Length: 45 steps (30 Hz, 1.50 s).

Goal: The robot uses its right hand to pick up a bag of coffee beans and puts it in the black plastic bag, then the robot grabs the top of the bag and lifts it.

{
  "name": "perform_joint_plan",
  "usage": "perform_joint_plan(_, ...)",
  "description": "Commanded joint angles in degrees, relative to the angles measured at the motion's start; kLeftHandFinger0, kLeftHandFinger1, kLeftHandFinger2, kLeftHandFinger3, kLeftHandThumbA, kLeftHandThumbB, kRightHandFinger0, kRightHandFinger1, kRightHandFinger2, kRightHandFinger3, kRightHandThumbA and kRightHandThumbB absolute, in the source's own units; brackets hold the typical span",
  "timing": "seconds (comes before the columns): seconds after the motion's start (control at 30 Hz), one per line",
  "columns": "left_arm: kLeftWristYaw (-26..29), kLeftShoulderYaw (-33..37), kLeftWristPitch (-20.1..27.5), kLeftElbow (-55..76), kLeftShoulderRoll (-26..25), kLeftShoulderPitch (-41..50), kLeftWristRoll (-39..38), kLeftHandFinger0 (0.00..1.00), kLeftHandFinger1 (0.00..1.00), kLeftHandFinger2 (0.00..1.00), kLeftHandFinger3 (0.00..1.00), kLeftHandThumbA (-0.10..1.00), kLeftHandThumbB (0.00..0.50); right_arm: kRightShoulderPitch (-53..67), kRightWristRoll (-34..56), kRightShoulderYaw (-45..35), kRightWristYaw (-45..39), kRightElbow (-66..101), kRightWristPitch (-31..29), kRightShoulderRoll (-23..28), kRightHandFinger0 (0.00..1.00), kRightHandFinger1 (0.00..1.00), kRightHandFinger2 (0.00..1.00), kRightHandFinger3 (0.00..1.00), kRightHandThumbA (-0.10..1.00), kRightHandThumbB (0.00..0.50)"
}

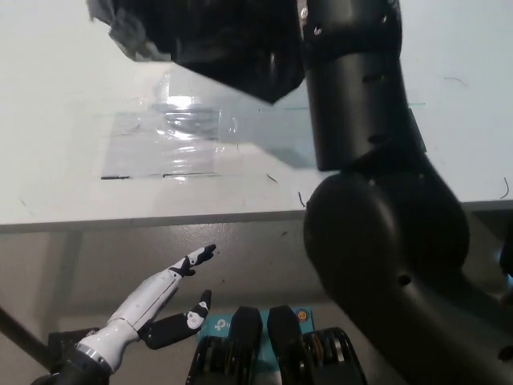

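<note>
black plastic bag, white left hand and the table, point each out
black plastic bag [224, 44], head view, on its dark crumpled underside
left hand [164, 301], head view, on the middle of the white hand
table [64, 160], head view, on a bare part of its top

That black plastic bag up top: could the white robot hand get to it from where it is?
Probably not as it stands. The white left robot hand rests low, below the table edge, while the black plastic bag hangs lifted above the table's far side, beside the black right arm.
</note>
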<state>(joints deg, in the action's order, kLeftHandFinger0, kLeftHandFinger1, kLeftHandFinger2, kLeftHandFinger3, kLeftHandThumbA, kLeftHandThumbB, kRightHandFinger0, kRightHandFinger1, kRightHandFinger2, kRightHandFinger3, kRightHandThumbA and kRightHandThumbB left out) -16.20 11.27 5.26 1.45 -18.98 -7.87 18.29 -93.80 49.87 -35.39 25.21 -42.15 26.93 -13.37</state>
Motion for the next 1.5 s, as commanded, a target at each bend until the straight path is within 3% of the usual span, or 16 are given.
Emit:
perform_joint_plan(0.0, 0.1, 0.2, -0.4, 1.9, 0.0, 0.1, 0.3, 0.96, 0.98, 1.0, 1.0, 0.32, 0.228, -11.6, 1.5, 2.7, -3.5, 1.6, 0.0, 2.3, 0.0, 0.07, 0.68, 1.0, -0.1, 0.01)
perform_joint_plan(0.23, 0.0, 0.7, -0.9, 2.1, -0.1, 0.3, 0.5, 0.97, 0.98, 1.0, 1.0, 0.32, 0.228, -9.8, 1.7, 2.2, -3.9, -2.4, -1.9, 1.4, 0.0, 0.15, 0.74, 1.0, -0.1, 0.016)
perform_joint_plan(0.4, -0.1, 1.0, -0.5, 1.9, 0.0, 0.2, 0.6, 0.97, 0.98, 0.99, 1.0, 0.33, 0.229, -9.3, 0.6, 2.6, -5.0, -5.4, -3.1, 1.5, 0.0, 0.18, 0.72, 1.0, -0.1, 0.025)
perform_joint_plan(0.47, -0.1, 1.2, -0.5, 2.0, -0.1, 0.2, 1.1, 0.97, 0.98, 0.99, 1.0, 0.33, 0.227, -8.7, -0.3, 3.3, -6.2, -7.4, -4.0, 1.0, 0.0, 0.16, 0.71, 1.0, -0.1, 0.025)
perform_joint_plan(0.57, -0.4, 1.4, -1.1, 2.5, -0.1, -0.1, 1.1, 0.94, 0.96, 0.98, 1.0, 0.33, 0.227, -7.1, -1.2, 4.3, -7.4, -9.0, -4.3, 0.0, 0.0, 0.04, 0.63, 1.0, -0.1, 0.033)
perform_joint_plan(0.8, -0.4, 2.2, -0.8, 2.0, 0.2, -0.4, 1.1, 0.95, 0.97, 0.98, 1.0, 0.31, 0.226, -3.0, -2.6, 6.1, -8.3, -10.4, -5.0, -1.8, 0.0, 0.0, 0.61, 1.0, -0.1, 0.104)
perform_joint_plan(0.93, -0.2, 2.6, -1.1, 2.1, 0.3, -0.6, 1.8, 0.95, 0.96, 0.97, 1.0, 0.33, 0.231, -1.9, -4.1, 7.1, -9.4, -15.1, -6.0, -1.5, 0.0, 0.0, 0.55, 1.0, -0.1, 0.076)
perform_joint_plan(1.03, -0.3, 2.9, -0.6, 1.9, 0.2, -0.7, 1.6, 0.94, 0.96, 0.97, 1.0, 0.33, 0.228, -1.0, -4.9, 7.5, -12.0, -18.0, -7.4, -1.1, 0.0, 0.0, 0.56, 0.96, -0.1, 0.078)
perform_joint_plan(1.1, -0.2, 3.1, -0.2, 1.6, 0.2, -0.9, 1.6, 0.92, 0.96, 0.98, 1.0, 0.33, 0.227, -0.1, -6.8, 9.3, -15.4, -20.5, -8.1, -0.2, 0.0, 0.01, 0.6, 1.0, -0.1, 0.046)
perform_joint_plan(1.17, -0.4, 3.3, -0.7, 1.8, 0.1, -1.2, 1.7, 0.91, 0.96, 0.98, 1.0, 0.33, 0.227, 0.4, -8.9, 11.4, -18.4, -22.7, -9.1, 0.7, 0.0, 0.02, 0.62, 1.0, -0.1, 0.058)
perform_joint_plan(1.2, -0.5, 3.4, -1.0, 1.9, 0.1, -1.4, 1.8, 0.9, 0.95, 0.96, 1.0, 0.33, 0.229, 1.0, -10.0, 12.5, -19.4, -23.7, -9.4, 1.2, 0.0, 0.03, 0.62, 0.82, -0.1, 0.066)
perform_joint_plan(1.23, -0.5, 3.5, -1.2, 2.1, 0.1, -1.5, 1.9, 0.9, 0.95, 0.96, 1.0, 0.33, 0.229, 1.4, -10.7, 13.3, -20.0, -24.4, -9.6, 1.5, 0.0, 0.03, 0.62, 0.82, -0.1, 0.066)
perform_joint_plan(1.3, -0.7, 3.6, -1.4, 2.3, 0.0, -1.7, 1.8, 0.89, 0.94, 0.96, 1.0, 0.32, 0.23, 4.7, -15.3, 17.8, -22.4, -26.9, -11.2, 2.5, 0.0, 0.09, 0.61, 1.0, -0.1, 0.099)
perform_joint_plan(1.4, -0.8, 3.7, -1.1, 2.2, -0.1, -1.8, 1.6, 0.91, 0.95, 0.97, 1.0, 0.33, 0.235, 8.8, -21.5, 24.4, -22.1, -28.4, -14.0, 3.5, 0.0, 0.14, 0.62, 1.0, -0.1, 0.098)
perform_joint_plan(1.43, -0.9, 3.7, -1.2, 2.2, -0.2, -1.9, 1.6, 0.91, 0.95, 0.97, 1.0, 0.33, 0.236, 9.8, -24.0, 27.4, -22.4, -28.8, -14.2, 4.0, 0.08, 0.23, 0.69, 1.0, -0.1, 0.143)
perform_joint_plan(1.47, -1.0, 3.7, -1.5, 2.4, -0.3, -1.9, 1.7, 0.91, 0.95, 0.97, 1.0, 0.33, 0.236, 10.9, -27.2, 30.9, -22.9, -29.2, -14.2, 4.8, 0.21, 0.4, 0.88, 0.79, -0.05, 0.15)
